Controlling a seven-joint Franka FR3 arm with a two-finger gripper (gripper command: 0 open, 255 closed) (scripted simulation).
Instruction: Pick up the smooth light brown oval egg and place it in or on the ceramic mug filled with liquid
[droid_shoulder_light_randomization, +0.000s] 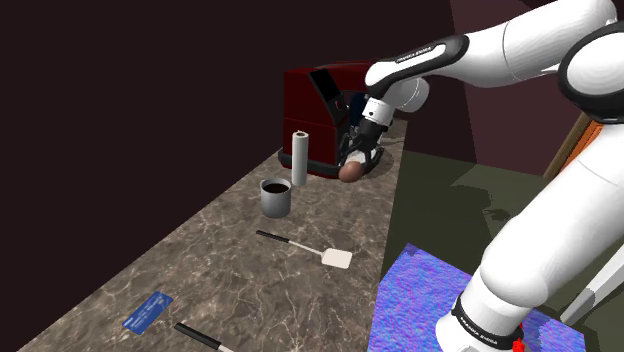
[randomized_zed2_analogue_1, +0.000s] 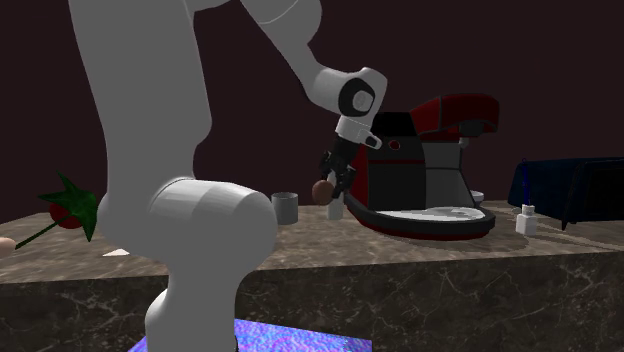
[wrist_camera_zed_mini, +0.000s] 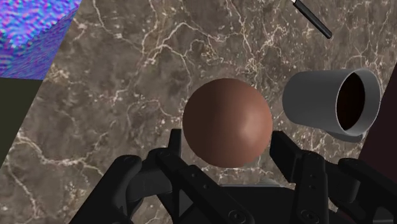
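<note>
the gripper (wrist_camera_zed_mini: 227, 140) clasps the egg (wrist_camera_zed_mini: 227, 121), fingers closed on its sides; carry it level over the mug (wrist_camera_zed_mini: 315, 102), lower, then release gently.

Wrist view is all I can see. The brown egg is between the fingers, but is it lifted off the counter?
Observer: Yes. In the second exterior view the egg hangs in the end effector, apparently clear of the marble counter.
Operator: Does anything stand close to the mug?
Observer: In the shoulder view a white upright cylinder stands just beyond the mug, between it and a red machine.
</note>
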